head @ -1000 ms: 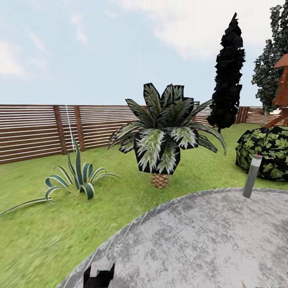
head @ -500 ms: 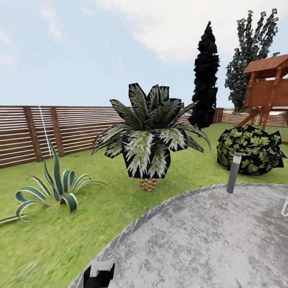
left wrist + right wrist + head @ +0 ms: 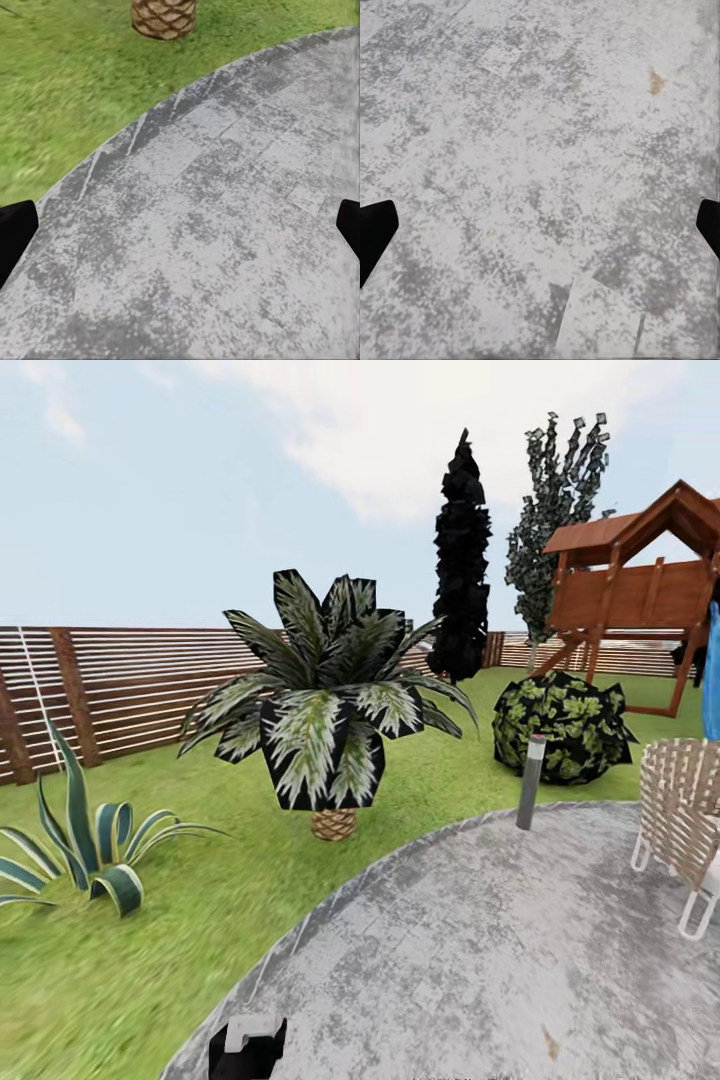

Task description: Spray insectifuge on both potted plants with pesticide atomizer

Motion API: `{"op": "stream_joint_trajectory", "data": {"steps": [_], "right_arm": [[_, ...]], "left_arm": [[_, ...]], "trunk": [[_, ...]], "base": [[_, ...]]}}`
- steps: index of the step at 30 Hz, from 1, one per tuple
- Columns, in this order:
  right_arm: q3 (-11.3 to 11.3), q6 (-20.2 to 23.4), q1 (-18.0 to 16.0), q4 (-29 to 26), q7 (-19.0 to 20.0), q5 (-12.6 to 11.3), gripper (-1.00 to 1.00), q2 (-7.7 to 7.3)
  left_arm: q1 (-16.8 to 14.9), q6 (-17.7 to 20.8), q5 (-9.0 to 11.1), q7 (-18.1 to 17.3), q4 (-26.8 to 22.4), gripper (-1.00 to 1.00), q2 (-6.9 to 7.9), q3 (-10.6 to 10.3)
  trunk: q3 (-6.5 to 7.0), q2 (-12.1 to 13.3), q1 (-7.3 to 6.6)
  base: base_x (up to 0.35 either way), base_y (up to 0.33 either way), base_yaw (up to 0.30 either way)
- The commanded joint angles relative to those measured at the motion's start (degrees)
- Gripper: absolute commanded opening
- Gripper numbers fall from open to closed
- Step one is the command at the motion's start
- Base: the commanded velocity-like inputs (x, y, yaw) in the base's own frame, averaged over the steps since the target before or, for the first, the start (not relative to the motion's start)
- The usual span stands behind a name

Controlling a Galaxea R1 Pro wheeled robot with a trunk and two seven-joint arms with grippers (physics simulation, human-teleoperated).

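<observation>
Left gripper (image 3: 180, 225) open over patio (image 3: 225, 225).

We see the patio (image 3: 480, 950) before us, lawn (image 3: 150, 960) to its left, a palm (image 3: 325, 710) behind, the lamp (image 3: 530, 782) at its far edge, a chair (image 3: 685, 815) at right.

1. A black, blocky arm segment with a pale grey rectangular panel (image 3: 247, 1046) on top shows over the mottled grey paved patio (image 3: 480, 950).
2. Matte black, wedge-shaped left fingertips (image 3: 13, 234).
3. Matching black right fingertips (image 3: 375, 231), unmarked.
</observation>
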Motion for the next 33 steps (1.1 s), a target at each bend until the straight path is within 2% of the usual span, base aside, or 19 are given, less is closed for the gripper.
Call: {"op": "stream_joint_trajectory", "data": {"steps": [1,20,33], "right_arm": [[-0.04,-0.15,-0.02,0.02,-0.01,-0.06,1.00,0.01],[-0.04,-0.12,-0.02,0.00,-0.01,-0.04,1.00,0.01],[-0.04,-0.13,-0.02,-0.06,-0.01,0.01,1.00,0.01]], "left_arm": [[-0.03,-0.17,0.04,-0.04,0.02,1.00,0.01,-0.03],[-0.03,-0.17,0.04,-0.04,0.02,1.00,0.01,-0.03],[-0.03,-0.17,0.04,-0.04,0.02,1.00,0.01,-0.03]], "trunk": [[-0.04,-0.03,0.00],[0.01,-0.03,0.00],[0.01,-0.03,0.00]], "base": [[0.000,0.000,-0.292],[0.002,0.000,-0.294],[0.158,0.131,-0.276]]}}
